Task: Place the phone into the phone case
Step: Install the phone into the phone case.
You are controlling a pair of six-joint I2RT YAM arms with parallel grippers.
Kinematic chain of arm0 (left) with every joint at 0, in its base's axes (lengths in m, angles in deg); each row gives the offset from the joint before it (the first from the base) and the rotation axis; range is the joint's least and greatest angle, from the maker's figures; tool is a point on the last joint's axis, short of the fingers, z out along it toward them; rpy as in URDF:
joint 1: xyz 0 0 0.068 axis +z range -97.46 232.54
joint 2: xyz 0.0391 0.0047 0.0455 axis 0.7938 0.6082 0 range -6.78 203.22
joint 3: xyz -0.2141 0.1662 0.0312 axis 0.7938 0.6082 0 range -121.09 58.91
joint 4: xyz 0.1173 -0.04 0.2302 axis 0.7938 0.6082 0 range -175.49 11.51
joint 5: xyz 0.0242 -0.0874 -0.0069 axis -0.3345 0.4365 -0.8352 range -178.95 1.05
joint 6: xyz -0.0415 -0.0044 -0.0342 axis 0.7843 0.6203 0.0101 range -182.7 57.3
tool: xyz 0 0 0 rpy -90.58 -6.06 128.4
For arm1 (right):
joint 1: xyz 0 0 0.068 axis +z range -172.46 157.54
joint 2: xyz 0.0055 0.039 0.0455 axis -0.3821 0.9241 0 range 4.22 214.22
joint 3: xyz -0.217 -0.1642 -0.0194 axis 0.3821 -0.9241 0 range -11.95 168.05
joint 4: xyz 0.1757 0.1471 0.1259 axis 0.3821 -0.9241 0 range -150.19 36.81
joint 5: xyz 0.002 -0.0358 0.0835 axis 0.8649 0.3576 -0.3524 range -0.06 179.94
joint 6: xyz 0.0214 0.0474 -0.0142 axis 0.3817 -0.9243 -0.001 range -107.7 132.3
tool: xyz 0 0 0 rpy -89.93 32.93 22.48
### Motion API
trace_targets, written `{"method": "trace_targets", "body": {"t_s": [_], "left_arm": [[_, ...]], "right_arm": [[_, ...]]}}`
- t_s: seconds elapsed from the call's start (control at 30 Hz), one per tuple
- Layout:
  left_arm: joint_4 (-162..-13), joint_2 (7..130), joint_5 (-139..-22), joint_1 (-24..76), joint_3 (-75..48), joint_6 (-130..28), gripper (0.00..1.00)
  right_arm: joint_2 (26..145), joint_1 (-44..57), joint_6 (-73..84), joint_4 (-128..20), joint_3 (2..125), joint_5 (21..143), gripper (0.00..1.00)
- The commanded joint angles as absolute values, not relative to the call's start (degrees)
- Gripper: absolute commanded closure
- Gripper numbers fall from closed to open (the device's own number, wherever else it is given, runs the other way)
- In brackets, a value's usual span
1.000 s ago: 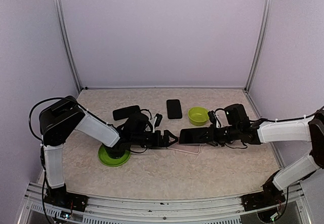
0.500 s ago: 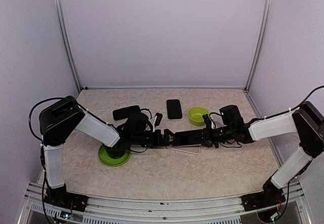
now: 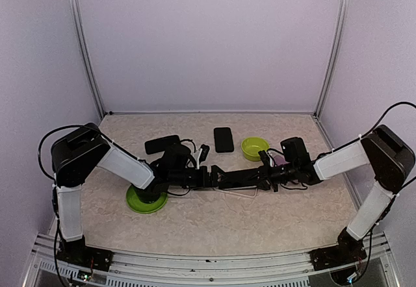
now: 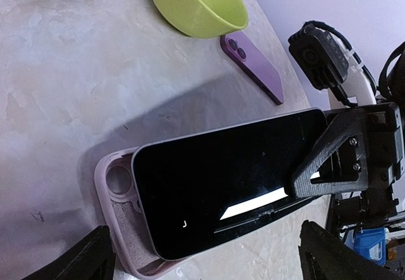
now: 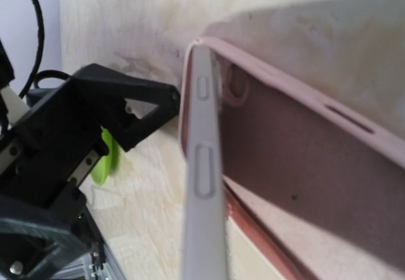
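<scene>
The phone (image 4: 221, 178), black screen up, is tilted, with its camera end lowered into the left end of the pink phone case (image 4: 117, 216). The case lies flat on the table, open side up. My right gripper (image 3: 263, 174) is shut on the phone's right end, and one of its fingers (image 4: 335, 153) lies across the screen. In the right wrist view the phone's grey edge (image 5: 202, 166) stands over the phone case (image 5: 297, 147). My left gripper (image 4: 205, 261) is open just left of the case's end, a finger on either side, touching nothing.
A green bowl (image 3: 255, 148) and a purple phone (image 4: 253, 64) lie behind the case on the right. A black phone (image 3: 223, 139) and another black slab (image 3: 162, 144) lie further back. A green plate (image 3: 146, 200) sits under the left arm.
My right gripper has carried the phone leftward and lower, bringing its free end onto the case's left end close to the left gripper. The left arm has stayed put.
</scene>
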State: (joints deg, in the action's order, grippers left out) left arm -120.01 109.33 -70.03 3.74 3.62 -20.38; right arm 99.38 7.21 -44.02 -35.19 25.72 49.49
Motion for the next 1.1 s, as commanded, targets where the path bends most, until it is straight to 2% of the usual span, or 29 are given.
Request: {"method": "trace_targets", "body": {"t_s": [0.0, 0.33, 1.07], "left_arm": [[-121.74, 110.67, -69.28, 3.17, 3.36, -19.78, 0.01], [-122.67, 111.24, -69.61, 2.10, 4.00, -18.87, 0.01], [-122.76, 113.18, -68.67, 1.92, 2.01, -18.50, 0.01]], "right_arm": [[101.05, 6.12, -46.28, -30.11, 26.00, 46.53, 1.00], [106.31, 4.44, -53.84, -23.15, 22.51, 41.09, 1.00], [115.37, 4.50, -56.16, -17.48, 23.30, 38.14, 1.00]]}}
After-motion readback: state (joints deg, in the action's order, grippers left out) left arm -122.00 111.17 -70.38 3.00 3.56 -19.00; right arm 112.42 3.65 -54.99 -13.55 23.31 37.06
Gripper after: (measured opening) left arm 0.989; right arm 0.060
